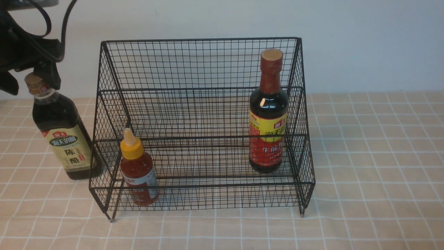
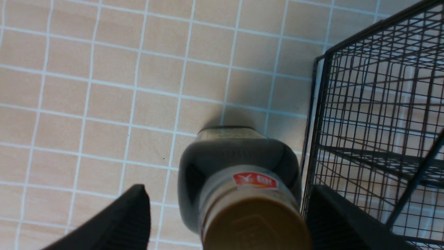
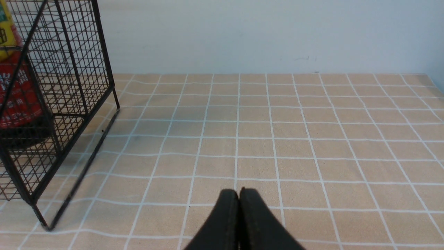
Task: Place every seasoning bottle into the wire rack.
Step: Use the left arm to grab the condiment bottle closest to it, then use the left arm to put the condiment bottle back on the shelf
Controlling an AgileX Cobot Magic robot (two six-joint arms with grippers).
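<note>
The black wire rack (image 1: 201,40) stands mid-table. On its lower tier are the small red bottle with a yellow nozzle cap (image 1: 138,173) at the left and the tall dark bottle with a red neck (image 1: 269,114) at the right. The dark gold-capped bottle with a cream label (image 1: 62,139) stands on the cloth just outside the rack's left side. My left gripper (image 1: 31,81) is open over its cap, one finger on each side. From the wrist, this gripper (image 2: 227,187) straddles the bottle (image 2: 239,156) beside the rack (image 2: 364,104). My right gripper (image 3: 239,191) is shut and empty, right of the rack (image 3: 69,69).
A tan checked cloth (image 1: 364,156) covers the table, and a pale wall (image 1: 364,41) runs close behind the rack. Black cables (image 1: 45,21) hang above the left arm. The red-labelled bottle (image 3: 17,97) shows through the rack's right side in the right wrist view.
</note>
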